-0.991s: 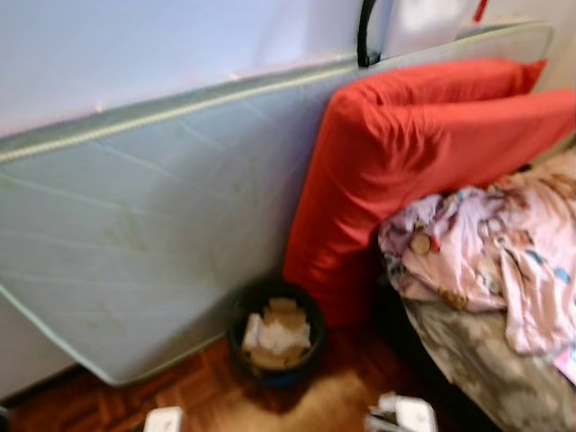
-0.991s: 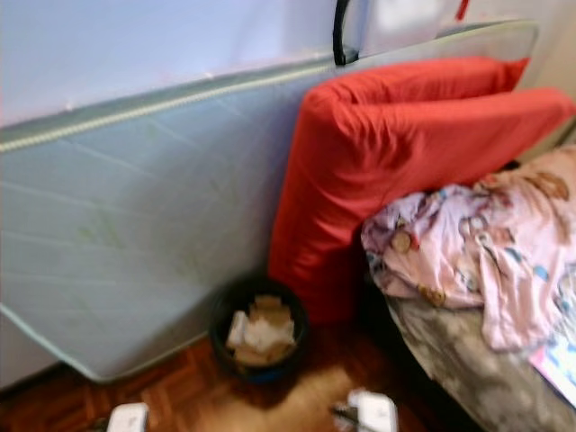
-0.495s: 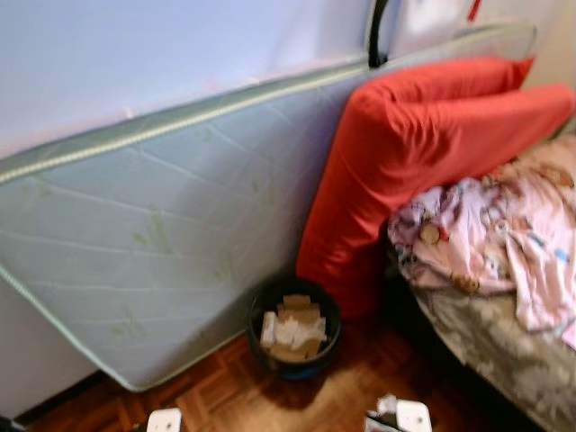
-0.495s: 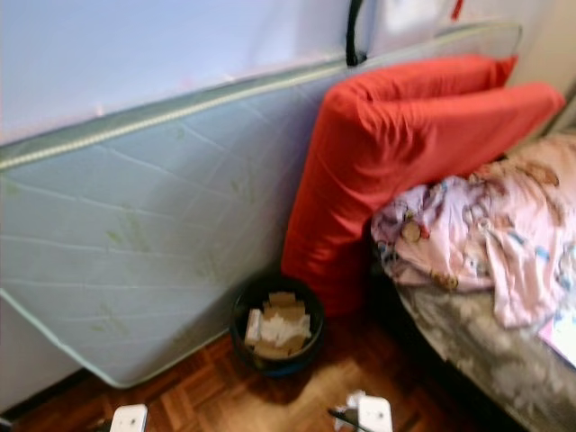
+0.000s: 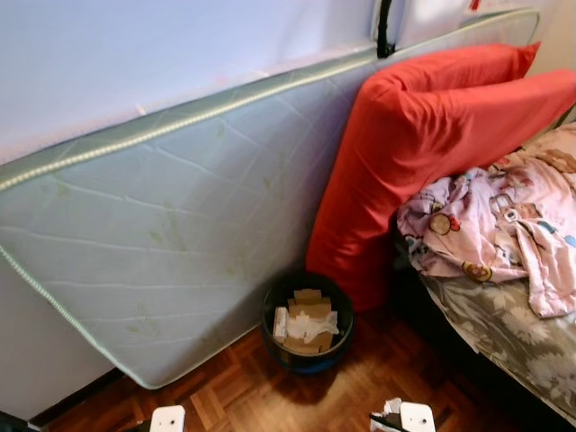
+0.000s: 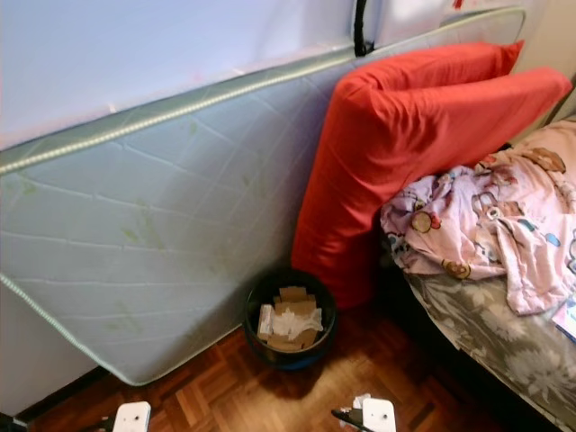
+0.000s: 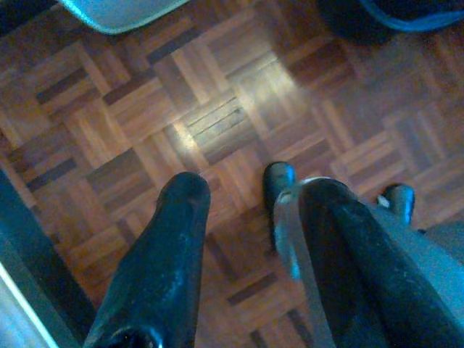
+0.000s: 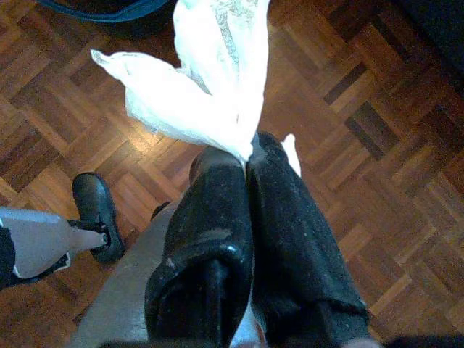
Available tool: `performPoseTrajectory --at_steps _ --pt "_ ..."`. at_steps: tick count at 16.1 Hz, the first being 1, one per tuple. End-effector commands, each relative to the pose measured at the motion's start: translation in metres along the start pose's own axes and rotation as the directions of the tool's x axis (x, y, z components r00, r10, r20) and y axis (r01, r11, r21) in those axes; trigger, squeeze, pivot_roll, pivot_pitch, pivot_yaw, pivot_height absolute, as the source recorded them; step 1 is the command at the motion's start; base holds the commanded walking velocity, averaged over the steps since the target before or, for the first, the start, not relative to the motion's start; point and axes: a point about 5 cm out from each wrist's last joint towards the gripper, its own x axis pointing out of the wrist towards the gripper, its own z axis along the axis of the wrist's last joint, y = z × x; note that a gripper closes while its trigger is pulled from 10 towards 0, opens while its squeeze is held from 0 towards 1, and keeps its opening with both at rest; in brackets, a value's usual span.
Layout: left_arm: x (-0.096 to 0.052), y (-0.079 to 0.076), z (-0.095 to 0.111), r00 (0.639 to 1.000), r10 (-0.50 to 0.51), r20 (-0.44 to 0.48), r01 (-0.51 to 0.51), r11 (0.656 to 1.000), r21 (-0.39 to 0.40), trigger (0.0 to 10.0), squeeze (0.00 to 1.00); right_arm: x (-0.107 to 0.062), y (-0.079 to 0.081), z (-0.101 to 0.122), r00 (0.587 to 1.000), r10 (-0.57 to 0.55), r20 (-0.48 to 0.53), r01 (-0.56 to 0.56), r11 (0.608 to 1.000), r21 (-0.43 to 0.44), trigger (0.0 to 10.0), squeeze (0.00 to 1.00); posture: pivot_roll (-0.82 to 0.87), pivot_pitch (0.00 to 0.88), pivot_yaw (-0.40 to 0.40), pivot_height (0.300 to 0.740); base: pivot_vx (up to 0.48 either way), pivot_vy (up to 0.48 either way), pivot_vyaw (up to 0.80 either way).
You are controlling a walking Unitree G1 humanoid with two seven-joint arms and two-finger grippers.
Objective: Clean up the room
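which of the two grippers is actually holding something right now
The right gripper: its fingers are pinched shut on a crumpled white tissue above the parquet floor. The left gripper is open, with bare floor between its fingers.

The right tool point(image 8: 250, 156) has its fingers pressed together, while the left tool point(image 7: 235, 192) hangs with fingers apart.

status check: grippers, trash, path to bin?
Right gripper shut on white tissue. Left gripper open, empty. Bin ahead, against mattress, partly filled. Parquet floor lies between.
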Motion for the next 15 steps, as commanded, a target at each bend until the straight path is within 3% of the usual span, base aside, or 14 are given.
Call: performPoseTrajectory --at_steps 1,6,10,13,15 --pt "-0.0005 0.0019 -0.0015 1.000 0.005 -0.006 -0.005 1.000 0.003 10.0 0.00 0.0003 0.0014 0.0009 1.000 0.009 0.002 -0.009 1.000 -0.011 10.0 0.00 -0.02 0.022 0.003 0.740 0.300 0.000 0.80" --pt "-0.0008 0.0033 -0.0020 1.000 0.004 -0.006 -0.004 1.000 -0.004 10.0 0.00 0.0001 0.0010 0.0008 1.000 0.002 0.005 -0.002 1.000 0.019 10.0 0.00 -0.02 0.024 0.000 0.740 0.309 0.000 0.16" --pt "-0.0007 0.0028 -0.0021 1.000 0.006 -0.006 -0.006 1.000 -0.004 10.0 0.00 0.0004 0.0009 0.0020 1.000 0.011 0.007 -0.011 1.000 -0.014 10.0 0.00 -0.02 0.026 -0.002 0.740 0.308 0.000 0.00" --pt "-0.0002 0.0004 -0.0007 1.000 0.004 0.000 -0.004 1.000 -0.004 10.0 0.00 0.0004 0.0011 0.0019 1.000 0.015 0.008 -0.015 1.000 -0.008 10.0 0.00 -0.02 0.026 -0.002 0.740 0.308 0.000 0.76" --pt "0.0002 -0.0016 0.0008 1.000 0.001 0.007 -0.001 1.000 -0.004 10.0 0.00 0.0003 0.0012 0.0015 1.000 0.013 0.007 -0.013 1.000 0.008 10.0 0.00 -0.02 0.026 -0.002 0.740 0.302 0.000 0.00"
